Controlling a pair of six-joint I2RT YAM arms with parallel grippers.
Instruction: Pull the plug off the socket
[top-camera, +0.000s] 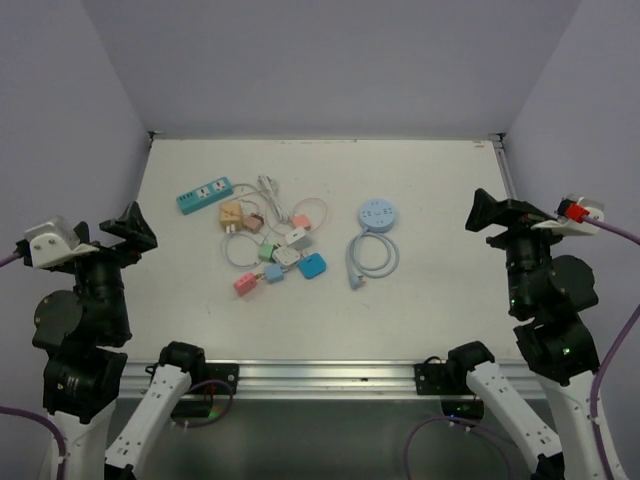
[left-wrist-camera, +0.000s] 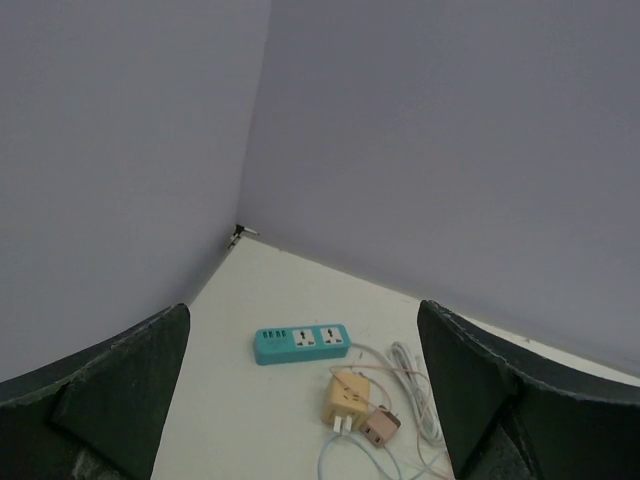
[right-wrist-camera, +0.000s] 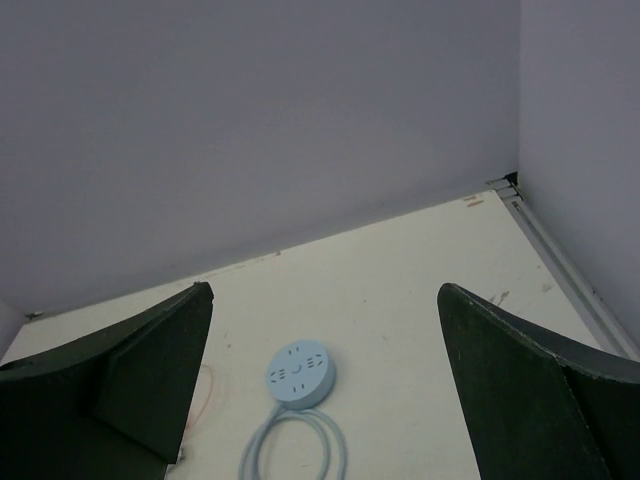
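Pale table (top-camera: 440, 180), lavender walls (top-camera: 320, 60); teal power strip (top-camera: 204, 195), round blue socket (top-camera: 376, 213) with coiled cord (top-camera: 372, 255), cluster of small plugs (top-camera: 275, 250) between; left fingers (left-wrist-camera: 110, 390) wide apart, right fingers (right-wrist-camera: 130, 380) likewise.

- Your left arm (top-camera: 85, 300) has black joints (top-camera: 60, 320) and white lower links (top-camera: 150, 415).
- Your right arm (top-camera: 545, 300) looks alike, with a red part (top-camera: 571, 210) at its wrist.
- Purple cables (top-camera: 618, 232) leave both arms.
- The fingers (left-wrist-camera: 110, 390) are dark wedges.
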